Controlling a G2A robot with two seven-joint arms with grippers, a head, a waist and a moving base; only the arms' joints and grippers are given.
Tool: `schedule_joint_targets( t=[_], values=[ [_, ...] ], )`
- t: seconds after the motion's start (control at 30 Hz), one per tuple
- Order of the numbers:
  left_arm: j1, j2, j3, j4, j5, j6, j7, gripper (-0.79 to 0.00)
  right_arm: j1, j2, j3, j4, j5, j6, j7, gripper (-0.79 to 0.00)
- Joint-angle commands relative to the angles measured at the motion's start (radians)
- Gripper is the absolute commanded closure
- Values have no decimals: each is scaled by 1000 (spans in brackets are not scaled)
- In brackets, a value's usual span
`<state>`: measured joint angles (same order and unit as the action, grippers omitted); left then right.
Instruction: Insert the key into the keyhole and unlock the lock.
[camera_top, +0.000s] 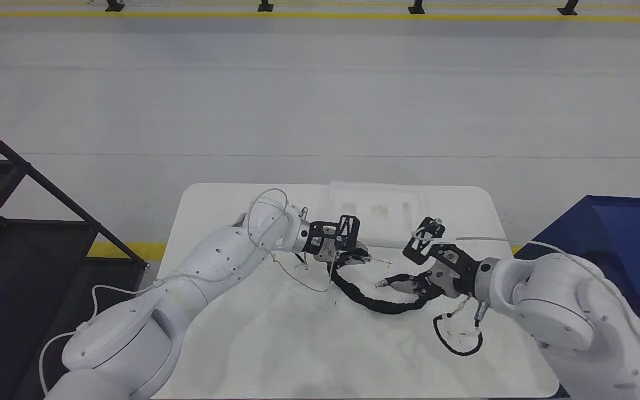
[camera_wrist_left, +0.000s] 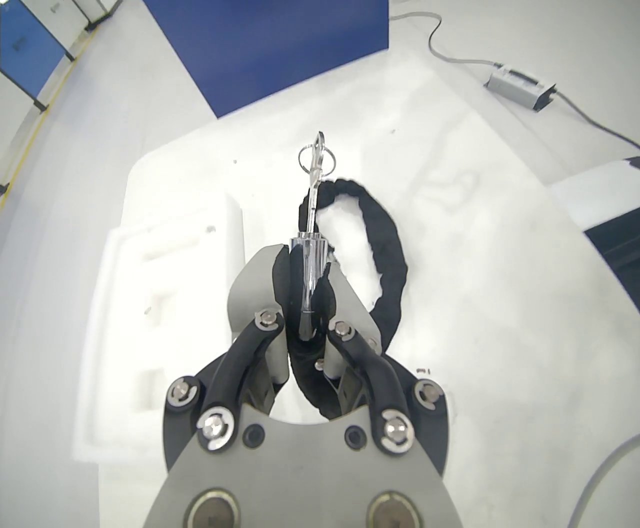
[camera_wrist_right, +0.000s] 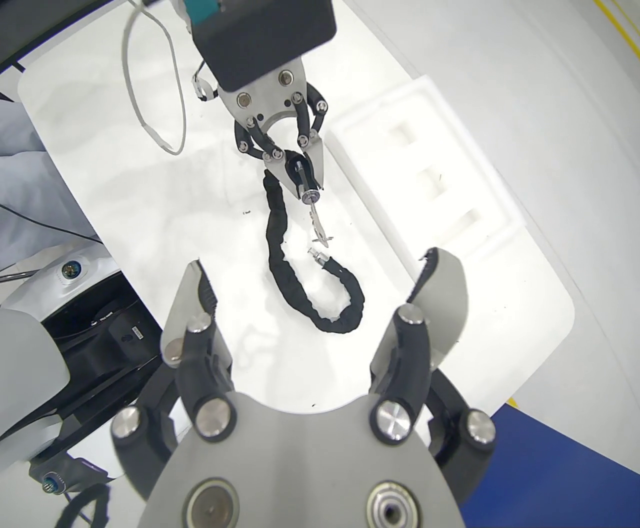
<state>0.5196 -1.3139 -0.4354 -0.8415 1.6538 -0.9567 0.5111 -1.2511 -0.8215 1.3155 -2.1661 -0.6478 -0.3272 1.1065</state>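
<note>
A white table (camera_top: 320, 340) with rounded corners is carrying the work, its top showing faint smudges and a few dark specks. A white foam tray (camera_top: 385, 205) with cut-out pockets is lying along the table's far edge. Pale grey floor (camera_top: 320, 100) is spreading out all around, with a yellow line (camera_top: 330, 14) running across it far off. A black frame (camera_top: 45, 190) is standing to the table's left and a blue bin (camera_top: 600, 225) to its right. In the left wrist view a blue panel (camera_wrist_left: 280, 45) is standing past the table, and a small grey box (camera_wrist_left: 520, 90) with a cord is lying on the floor. Near the table's middle, just in front of the tray, the left gripper (camera_wrist_left: 304, 260) is clamping its fingers on the chrome lock (camera_wrist_left: 311, 270). The key (camera_wrist_left: 315, 170) is sticking out of the lock's end, with a ring (camera_wrist_left: 300, 156) hanging at its head. The black cable (camera_wrist_left: 385, 235) is running out from the left gripper and curling over the table in a loop. Its metal tip (camera_wrist_right: 316, 254) is lying on the table near the key, apart from the lock. The right gripper (camera_wrist_right: 320, 267) is facing the left one across the cable's loop, its fingers spreading wide and gripping nothing.
</note>
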Motion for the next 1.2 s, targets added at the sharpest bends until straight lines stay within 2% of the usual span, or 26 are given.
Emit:
schedule_joint_targets(
  t=[0.0,0.2,0.23,0.27,0.3,0.33,0.5,0.67,0.77,0.9,1.03,1.17],
  values=[
    [6,-1,-8,-8,-17,-4,-87,0,12,-2,-3,17,12,-1,-19,-785],
    [24,-10,-24,-29,-55,9,-276,0,42,-14,-57,82,79,-37,-105,-785],
    [28,-11,-26,-29,-64,8,-292,-31,49,-17,-75,98,75,-43,-117,-785],
    [27,-13,-25,-28,-60,4,-325,-268,56,-20,-94,115,75,-49,-130,-785],
    [28,-15,-27,-31,-69,2,-342,-600,66,-23,-111,132,70,-55,-143,-785],
    [30,-17,-30,-29,-82,-3,-352,-785,76,-26,-127,150,63,-60,-155,-785],
    [21,-24,-34,-16,-85,-17,-437,-785,126,-41,-182,233,37,-98,-223,-785],
    [26,-10,-83,-35,-134,-31,-366,-785,172,-49,-198,300,28,-153,-261,-785],
    [21,18,-128,-70,-134,-56,-306,-785,203,-52,-202,342,39,-207,-278,-785],
    [13,70,-163,-136,-143,-56,-207,-785,266,-59,-219,420,67,-296,-286,-785],
    [-40,120,-156,-150,-171,-56,-188,-785,349,-70,-239,508,99,-360,-303,-785],
    [-110,157,-122,-151,-249,-56,-170,-785,432,-78,-246,589,132,-412,-313,-785]
  ],
)
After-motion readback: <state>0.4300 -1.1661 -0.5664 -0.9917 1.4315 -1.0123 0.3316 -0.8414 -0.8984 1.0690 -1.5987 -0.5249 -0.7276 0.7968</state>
